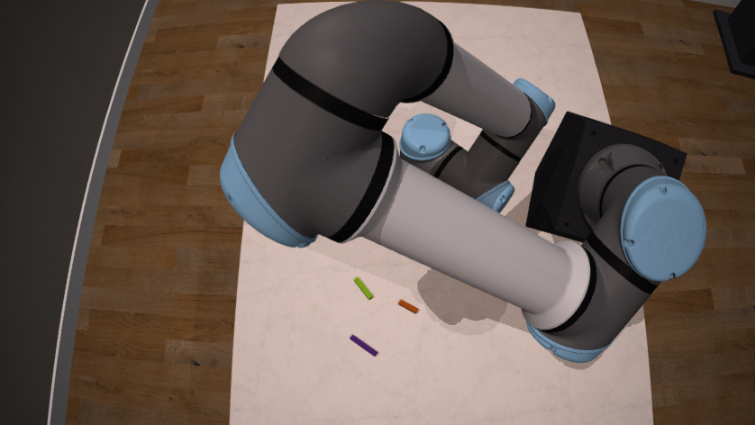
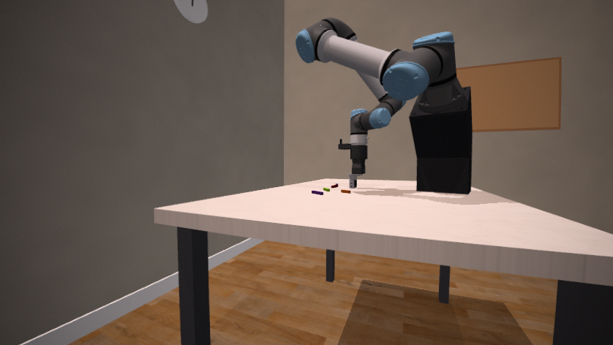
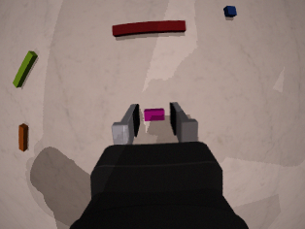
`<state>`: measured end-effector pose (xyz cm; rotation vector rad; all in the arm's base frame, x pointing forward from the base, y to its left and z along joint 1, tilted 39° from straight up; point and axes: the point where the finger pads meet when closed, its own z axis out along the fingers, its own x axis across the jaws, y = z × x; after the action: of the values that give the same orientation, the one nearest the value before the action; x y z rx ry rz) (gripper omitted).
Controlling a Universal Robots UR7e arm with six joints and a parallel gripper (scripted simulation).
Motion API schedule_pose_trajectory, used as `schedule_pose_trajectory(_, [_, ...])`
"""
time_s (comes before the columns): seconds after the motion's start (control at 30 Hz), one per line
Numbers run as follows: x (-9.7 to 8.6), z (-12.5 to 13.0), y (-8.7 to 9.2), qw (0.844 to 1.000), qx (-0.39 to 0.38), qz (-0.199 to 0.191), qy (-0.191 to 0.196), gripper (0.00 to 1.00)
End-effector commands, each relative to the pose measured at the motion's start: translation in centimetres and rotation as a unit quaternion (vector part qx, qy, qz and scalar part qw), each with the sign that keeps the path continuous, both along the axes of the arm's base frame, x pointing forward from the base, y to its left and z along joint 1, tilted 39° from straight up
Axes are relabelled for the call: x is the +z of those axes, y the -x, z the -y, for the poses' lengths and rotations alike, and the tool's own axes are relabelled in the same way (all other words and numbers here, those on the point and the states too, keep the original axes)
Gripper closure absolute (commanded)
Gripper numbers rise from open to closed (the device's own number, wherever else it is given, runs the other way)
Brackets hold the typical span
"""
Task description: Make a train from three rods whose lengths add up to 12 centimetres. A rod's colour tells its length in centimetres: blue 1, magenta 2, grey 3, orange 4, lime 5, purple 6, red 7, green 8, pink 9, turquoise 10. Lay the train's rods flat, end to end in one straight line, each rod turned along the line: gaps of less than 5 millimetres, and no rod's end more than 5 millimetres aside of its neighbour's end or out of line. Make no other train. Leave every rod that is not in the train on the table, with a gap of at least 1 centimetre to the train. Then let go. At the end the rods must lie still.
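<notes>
In the wrist view my gripper (image 3: 154, 113) stands low over the table with its fingers open. A short magenta rod (image 3: 153, 114) lies on the table between them, with a small gap on each side. A red rod (image 3: 149, 28) lies beyond it and a small blue rod (image 3: 230, 10) at the far right. A lime rod (image 3: 24, 68) and an orange rod (image 3: 23, 137) lie to the left. The top view shows the lime rod (image 1: 363, 288), the orange rod (image 1: 408, 306) and a purple rod (image 1: 363, 345); the arm hides the gripper there. The side view shows the gripper (image 2: 352, 184) down at the table.
The robot's black base (image 1: 602, 174) stands at the table's right side. The arm's large links (image 1: 369, 131) hang over the middle of the table. All rods lie apart from one another.
</notes>
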<state>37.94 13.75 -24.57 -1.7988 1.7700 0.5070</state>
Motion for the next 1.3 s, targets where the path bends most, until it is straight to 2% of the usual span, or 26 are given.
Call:
schedule_pose_trajectory(0.0, [0.0,0.0,0.0,1.0,0.0,0.0,0.0,0.3])
schedule_pose_trajectory(0.37, [0.6,0.5,0.1,1.0,0.0,0.0,0.0,0.3])
schedule_pose_trajectory(0.67, [3.1,2.5,0.4,1.0,0.0,0.0,0.0,0.3])
schedule_pose_trajectory(0.73, [3.1,2.5,0.4,1.0,0.0,0.0,0.0,0.3])
schedule_pose_trajectory(1.03, [5.7,4.7,0.8,1.0,0.0,0.0,0.0,0.3])
schedule_pose_trajectory(1.27, [6.7,5.5,1.0,1.0,0.0,0.0,0.0,0.3])
